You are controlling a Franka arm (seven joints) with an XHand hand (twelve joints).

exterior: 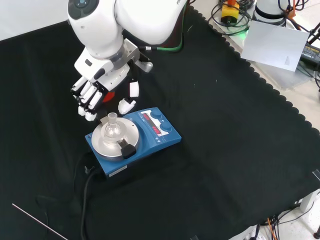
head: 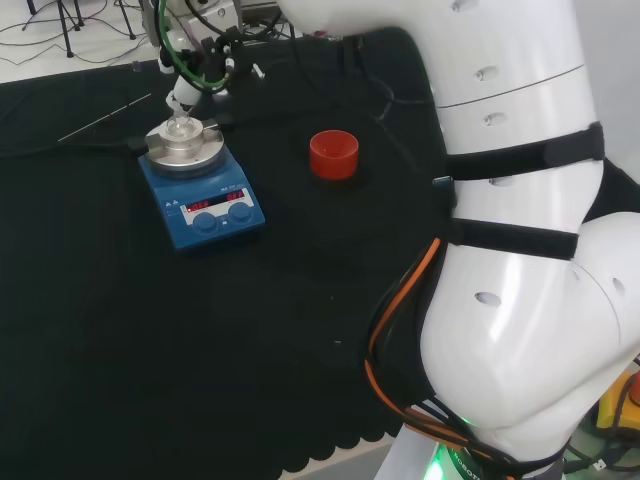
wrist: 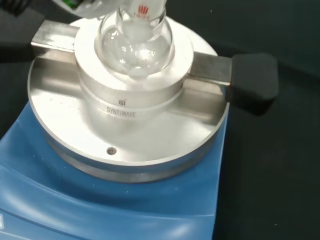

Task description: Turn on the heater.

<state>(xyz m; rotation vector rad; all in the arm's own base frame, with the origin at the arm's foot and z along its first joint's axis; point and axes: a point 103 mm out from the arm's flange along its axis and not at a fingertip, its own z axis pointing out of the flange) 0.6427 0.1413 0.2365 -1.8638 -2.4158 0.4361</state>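
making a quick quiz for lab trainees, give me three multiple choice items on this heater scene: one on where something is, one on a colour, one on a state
1. What sits in the metal block on the heater?
A. a clear round flask
B. a red cup
C. a metal spoon

2. What colour is the heater's body?
A. green
B. blue
C. yellow

3. In the front view, how is the hand placed?
A. curled round the flask
B. pressing a knob
C. fingers relaxed, apart from the heater, holding nothing

Answers:
1. A: the flask rests in the silver block, seen close in the wrist view.
2. B: the housing is blue in the head and front views, with two knobs on its front panel.
3. C: the hand is above and left of the heater, touching neither the flask nor a knob.
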